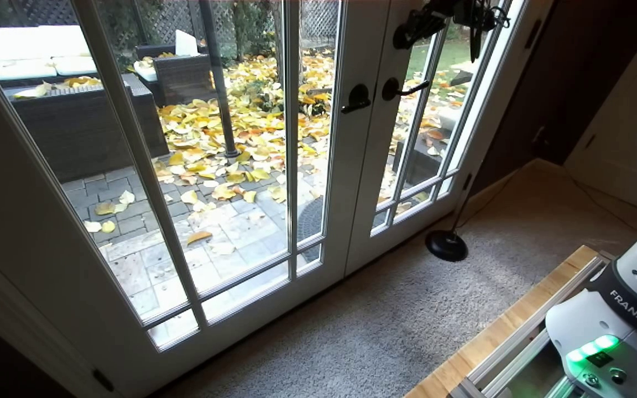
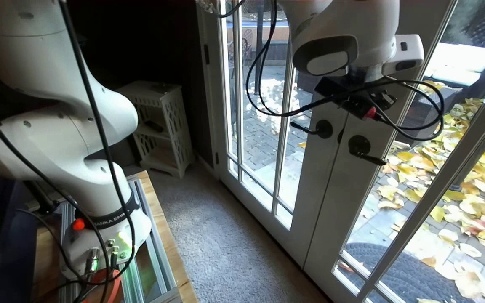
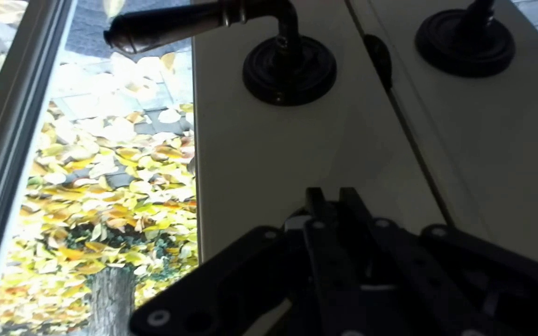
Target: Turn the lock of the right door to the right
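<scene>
Thumb-turn lock (image 1: 400,36) is on the right door (image 1: 380,138): upper right of the frame in an exterior view, above the lever handle (image 1: 413,89). Wrist view is upside down; there it's lower centre, mostly hidden by the fingers (image 3: 315,200). Fingers sit close together, narrow gap, something dark in it, maybe the lock's turn piece. Can't tell if they pinch it or just bracket it.

Failure modes, my read:
- Slip: tips may only catch the rim; target is small and dark on dark.
- Side load: if the arm (image 2: 364,29) isn't square to the lock, rolling would drag the tips off sideways or shove the door.
- Snag: black cables (image 2: 283,114) loop out to both sides in an exterior view; a roll could swing them onto the lever handle.
- Wrong way: flipped wrist picture invites a reversed jog.

Edges, wrist view: bare white stile (image 3: 287,149) between lock and rosette (image 3: 292,80). Glass pane (image 3: 124,154) bounds it on the left, door seam (image 3: 417,149) on the right, dark oval plate (image 3: 379,60) on the seam. Lever handle crosses the top, so no travel that way. Best exit: straight back off the door.
</scene>
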Tool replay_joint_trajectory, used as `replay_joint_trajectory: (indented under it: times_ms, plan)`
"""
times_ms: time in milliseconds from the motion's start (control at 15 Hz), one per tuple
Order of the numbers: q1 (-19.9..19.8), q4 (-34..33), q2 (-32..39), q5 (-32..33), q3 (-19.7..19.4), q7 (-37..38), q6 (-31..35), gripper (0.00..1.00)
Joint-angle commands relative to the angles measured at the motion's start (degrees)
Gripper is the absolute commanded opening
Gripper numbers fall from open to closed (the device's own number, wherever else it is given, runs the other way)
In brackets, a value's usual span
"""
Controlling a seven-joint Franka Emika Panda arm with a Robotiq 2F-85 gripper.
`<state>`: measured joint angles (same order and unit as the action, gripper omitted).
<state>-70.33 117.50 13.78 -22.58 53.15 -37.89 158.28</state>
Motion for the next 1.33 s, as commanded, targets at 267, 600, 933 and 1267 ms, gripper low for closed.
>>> replay_joint_trajectory:
  times_ms: [267,600,933,1267]
  plan:
    - [4.69,-8.55,1.03,-22.54,-9.30,-13.79,-20.48,0.03]
    - [20.69,-7.28,-4.78,-19.31,-26.21,-11.96,-20.26,0.03]
    - [41.38,-3.00,-9.99,-4.52,-43.24,-2.86,-11.48,0.58]
    - [53.92,3.84,-14.91,18.18,-53.99,13.40,-6.02,0.93]
